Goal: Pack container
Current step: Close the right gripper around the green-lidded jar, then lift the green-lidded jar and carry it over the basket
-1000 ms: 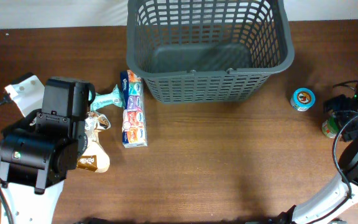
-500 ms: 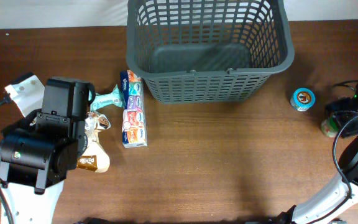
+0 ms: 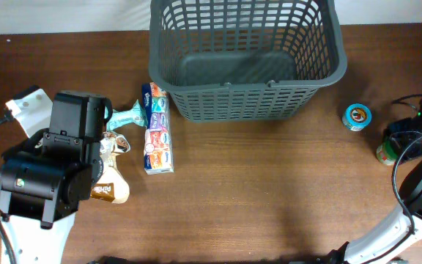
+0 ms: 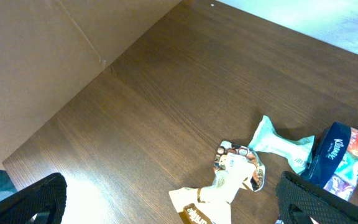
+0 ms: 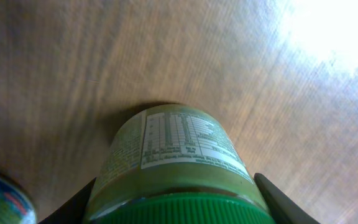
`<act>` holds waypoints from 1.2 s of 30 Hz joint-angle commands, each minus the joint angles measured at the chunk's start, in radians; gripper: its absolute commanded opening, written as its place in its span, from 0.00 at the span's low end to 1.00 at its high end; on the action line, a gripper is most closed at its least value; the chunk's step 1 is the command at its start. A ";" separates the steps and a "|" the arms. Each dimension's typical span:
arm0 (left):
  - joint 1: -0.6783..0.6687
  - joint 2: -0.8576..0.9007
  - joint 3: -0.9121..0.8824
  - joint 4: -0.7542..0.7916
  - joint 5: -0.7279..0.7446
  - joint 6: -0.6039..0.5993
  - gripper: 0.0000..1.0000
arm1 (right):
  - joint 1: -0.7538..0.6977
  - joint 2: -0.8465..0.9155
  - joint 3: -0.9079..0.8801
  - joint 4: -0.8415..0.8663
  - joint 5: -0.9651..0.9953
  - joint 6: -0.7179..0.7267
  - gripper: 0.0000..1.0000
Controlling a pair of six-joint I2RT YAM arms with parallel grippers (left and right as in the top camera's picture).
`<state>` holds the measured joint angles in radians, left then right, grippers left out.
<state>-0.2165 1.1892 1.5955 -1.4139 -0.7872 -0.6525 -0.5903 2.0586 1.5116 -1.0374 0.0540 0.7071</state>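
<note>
The dark grey lattice basket (image 3: pixel 247 88) stands at the back middle of the table and looks empty. My right gripper (image 5: pixel 178 208) is at the far right, its fingers pressed on both sides of a green-lidded jar (image 5: pixel 173 155), which is down at the table. The jar also shows in the overhead view (image 3: pixel 385 152). My left gripper (image 4: pixel 173 211) is open wide and holds nothing. It hovers over a white and brown snack bag (image 4: pixel 219 190) at the left of the table.
A small teal-lidded tub (image 3: pixel 357 116) stands right of the basket, near the jar. A teal packet (image 3: pixel 127 116) and a long tissue pack (image 3: pixel 157 138) lie left of the basket's front corner, beside the snack bag (image 3: pixel 112 183).
The jar in the right gripper has shifted very slightly left. The left arm has not moved.
</note>
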 commanded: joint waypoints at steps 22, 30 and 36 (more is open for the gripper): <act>0.005 0.001 0.010 -0.001 -0.021 -0.013 1.00 | 0.055 -0.184 1.078 -0.408 -0.279 -0.240 0.04; 0.005 0.001 0.010 -0.001 -0.021 -0.013 1.00 | 0.289 -0.208 1.348 -0.390 -0.416 -0.253 0.04; 0.005 0.001 0.010 -0.001 -0.021 -0.013 1.00 | 0.525 -0.198 1.366 -0.316 -0.416 -0.400 0.04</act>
<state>-0.2165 1.1892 1.5955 -1.4139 -0.7872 -0.6525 -0.1616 1.8515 2.8632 -1.3827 -0.3309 0.4149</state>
